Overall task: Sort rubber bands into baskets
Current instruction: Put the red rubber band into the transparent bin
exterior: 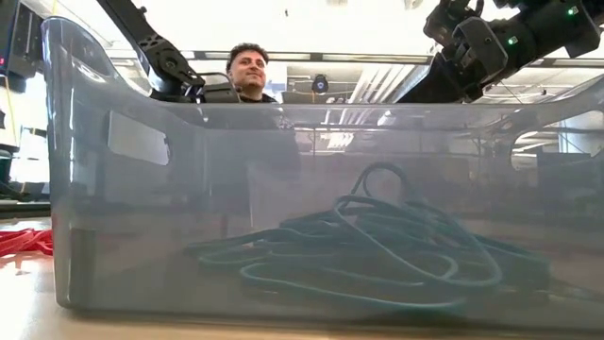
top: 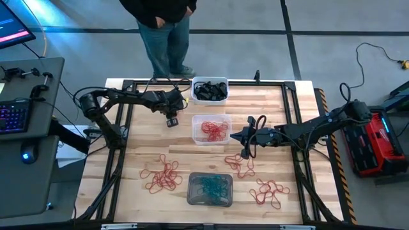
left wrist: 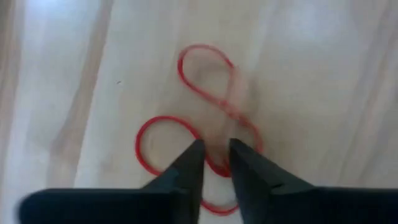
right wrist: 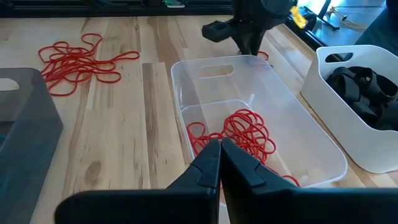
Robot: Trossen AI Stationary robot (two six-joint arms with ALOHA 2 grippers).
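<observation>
**Left tool over a stray red band, just outside the clear tub**

My left tool (left wrist: 216, 144) hangs over bare wooden surface (left wrist: 74, 93), fingers parted by a narrow gap. I judge nothing gripped, though the view is blurred. Directly below and ahead of the tips lies a thin red rubber band twisted into a figure-eight (left wrist: 208, 93). Its long axis runs away from the tips, roughly square to the closing line, so a strand sits in the gap. The clear plastic rounded-rectangular tub (right wrist: 205, 65), already holding red bands, is just beside this spot. My left arm is plainly the nearer. My right tool (right wrist: 219, 144) waits fully closed and empty on the tub's other side. Next, likely: drop straight, pinch.
</observation>
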